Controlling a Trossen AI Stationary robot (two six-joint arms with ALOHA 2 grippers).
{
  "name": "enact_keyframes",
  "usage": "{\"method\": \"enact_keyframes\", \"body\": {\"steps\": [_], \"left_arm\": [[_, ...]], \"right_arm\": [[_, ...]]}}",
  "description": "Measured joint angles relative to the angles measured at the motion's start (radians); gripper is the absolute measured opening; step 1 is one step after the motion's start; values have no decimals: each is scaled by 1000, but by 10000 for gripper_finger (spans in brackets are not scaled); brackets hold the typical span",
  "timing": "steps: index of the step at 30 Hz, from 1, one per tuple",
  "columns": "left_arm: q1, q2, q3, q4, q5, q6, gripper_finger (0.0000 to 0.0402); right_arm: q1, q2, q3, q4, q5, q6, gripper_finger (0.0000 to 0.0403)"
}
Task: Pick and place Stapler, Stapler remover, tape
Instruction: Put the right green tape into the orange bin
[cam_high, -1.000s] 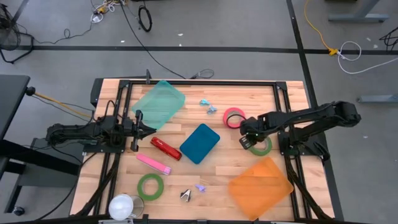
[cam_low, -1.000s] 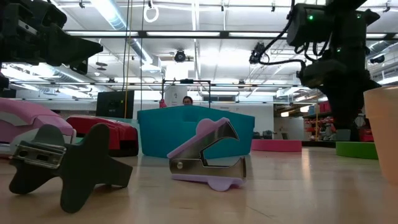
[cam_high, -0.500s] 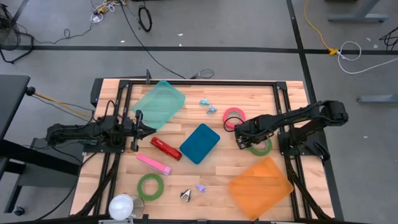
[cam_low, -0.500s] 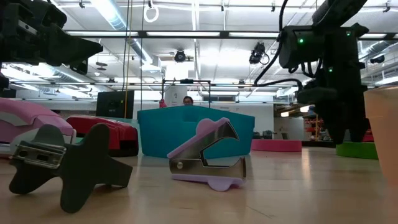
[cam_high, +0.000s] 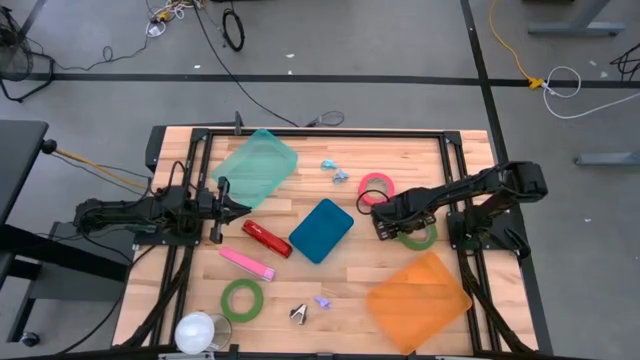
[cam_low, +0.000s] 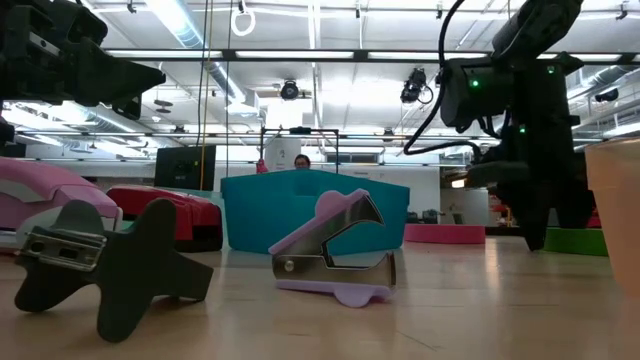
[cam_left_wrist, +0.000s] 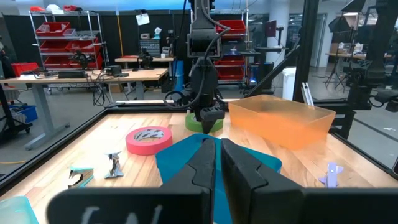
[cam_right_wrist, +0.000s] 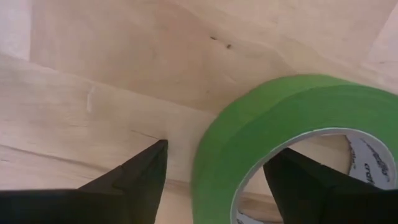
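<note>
Left gripper (cam_high: 243, 208) waits near the table's (cam_high: 470, 160) left edge, fingers together. Red stapler (cam_high: 266, 238) lies mid-table. Toward the right edge, right gripper (cam_high: 385, 227) straddles the green tape roll's (cam_high: 424, 239) rim, fingers apart.

A grey floor (cam_high: 380, 60) with black cables (cam_high: 232, 30) lay beyond the table's far edge. Ceiling strip lights (cam_low: 180, 20) glowed; red shelving (cam_left_wrist: 59, 31) stood behind workbenches (cam_left_wrist: 118, 76).
</note>
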Motion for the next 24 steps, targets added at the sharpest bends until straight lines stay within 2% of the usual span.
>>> {"method": "enact_keyframes", "body": {"steps": [15, 24], "left_arm": [[0, 0, 0, 0, 0, 0, 30], [0, 0, 0, 0, 0, 0, 30]], "right_arm": [[0, 0, 0, 14, 3, -1, 153], [3, 1, 0, 11, 3, -18, 110]]}}
